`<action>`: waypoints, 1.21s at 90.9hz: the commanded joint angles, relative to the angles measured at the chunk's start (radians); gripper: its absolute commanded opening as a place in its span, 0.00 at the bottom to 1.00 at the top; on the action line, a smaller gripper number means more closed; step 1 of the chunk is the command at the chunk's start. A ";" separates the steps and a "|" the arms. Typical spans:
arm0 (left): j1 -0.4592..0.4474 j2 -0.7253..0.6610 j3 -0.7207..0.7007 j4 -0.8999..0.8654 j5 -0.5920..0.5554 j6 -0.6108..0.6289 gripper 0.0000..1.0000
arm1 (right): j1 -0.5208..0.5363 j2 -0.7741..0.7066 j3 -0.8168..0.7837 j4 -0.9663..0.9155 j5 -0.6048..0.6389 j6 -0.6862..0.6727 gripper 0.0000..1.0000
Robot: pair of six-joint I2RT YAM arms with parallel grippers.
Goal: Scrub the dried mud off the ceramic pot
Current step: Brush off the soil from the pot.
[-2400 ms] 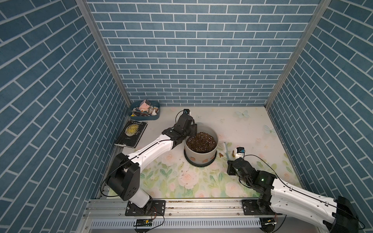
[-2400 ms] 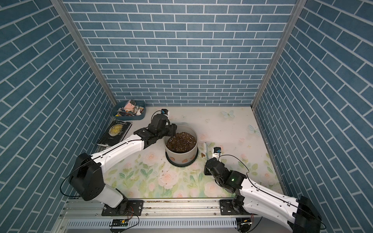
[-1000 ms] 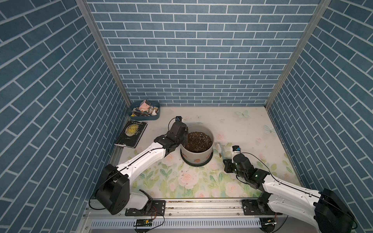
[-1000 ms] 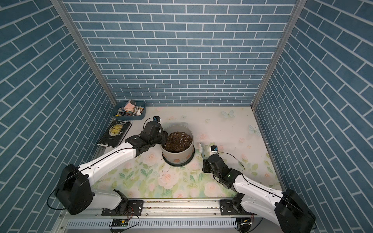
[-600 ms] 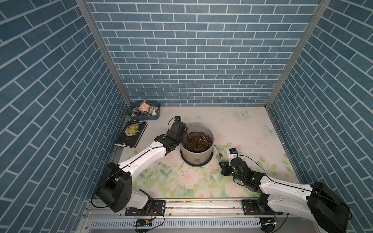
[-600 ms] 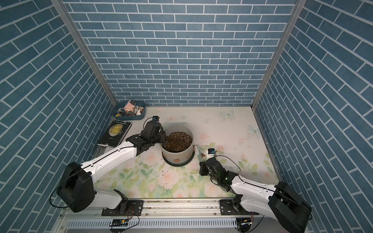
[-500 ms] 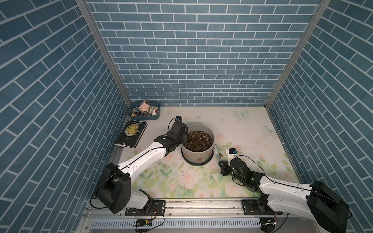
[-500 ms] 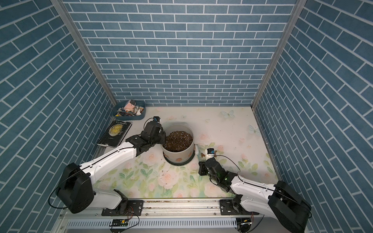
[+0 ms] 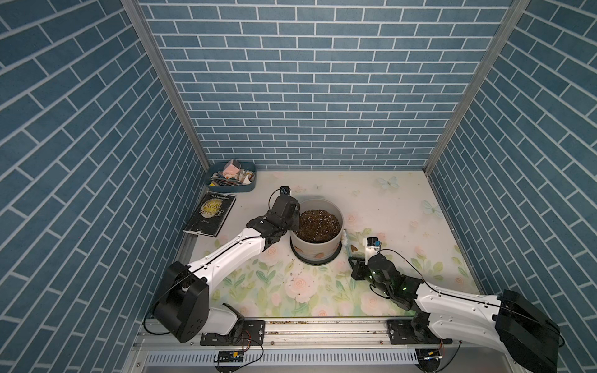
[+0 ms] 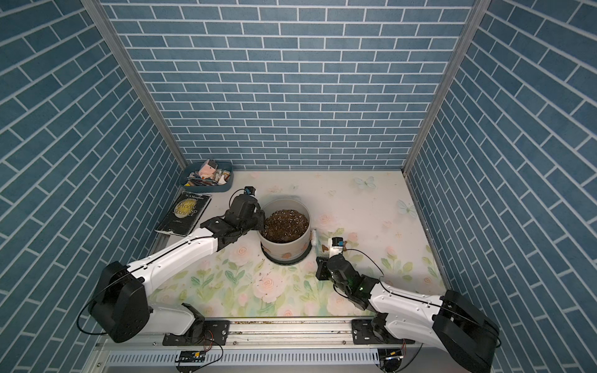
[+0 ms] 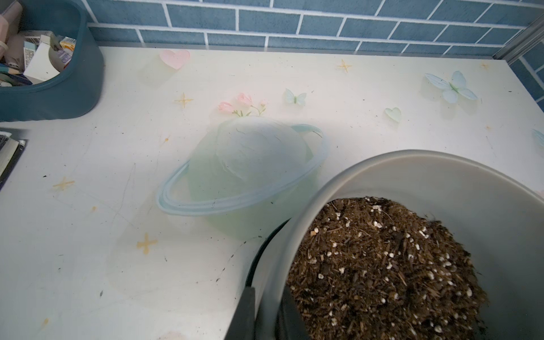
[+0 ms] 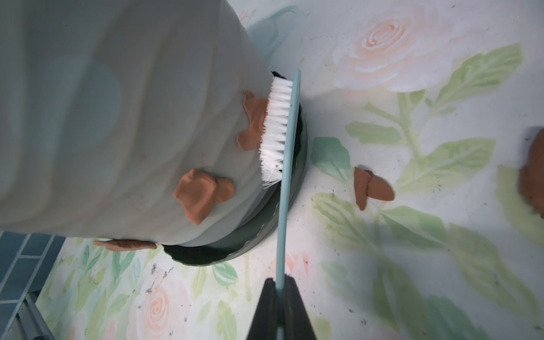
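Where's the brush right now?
The brush sits in the right gripper, right of the ceramic pot in both top views; the right wrist view shows its bristles against dried mud low on the wall.

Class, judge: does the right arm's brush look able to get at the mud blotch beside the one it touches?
Probably yes. The right gripper is shut on the brush, whose bristles touch one mud blotch on the ceramic pot; the next mud blotch lies on the same bare wall, nothing between.
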 commanded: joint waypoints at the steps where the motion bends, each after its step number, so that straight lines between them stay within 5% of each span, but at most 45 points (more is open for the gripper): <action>1: -0.001 -0.013 -0.030 0.009 0.034 -0.032 0.00 | 0.009 -0.045 0.033 0.053 0.016 0.013 0.00; 43: -0.002 -0.015 -0.038 0.009 0.032 -0.034 0.00 | -0.047 -0.216 0.034 -0.217 0.093 0.027 0.00; 63: -0.002 -0.018 -0.035 -0.008 0.015 -0.032 0.00 | -0.107 -0.259 0.139 -0.558 0.215 -0.018 0.00; 77: -0.002 -0.025 -0.036 -0.013 0.007 -0.037 0.00 | -0.224 -0.158 0.129 -0.519 0.074 -0.103 0.00; 87: -0.001 -0.029 -0.037 -0.019 0.003 -0.042 0.00 | -0.246 -0.048 0.181 -0.550 0.083 -0.134 0.00; 105: 0.000 -0.036 -0.033 -0.027 0.001 -0.044 0.00 | -0.268 -0.086 0.232 -0.555 0.077 -0.176 0.00; 110: 0.001 -0.039 -0.034 -0.020 0.002 -0.046 0.07 | -0.297 -0.017 0.262 -0.591 0.069 -0.183 0.00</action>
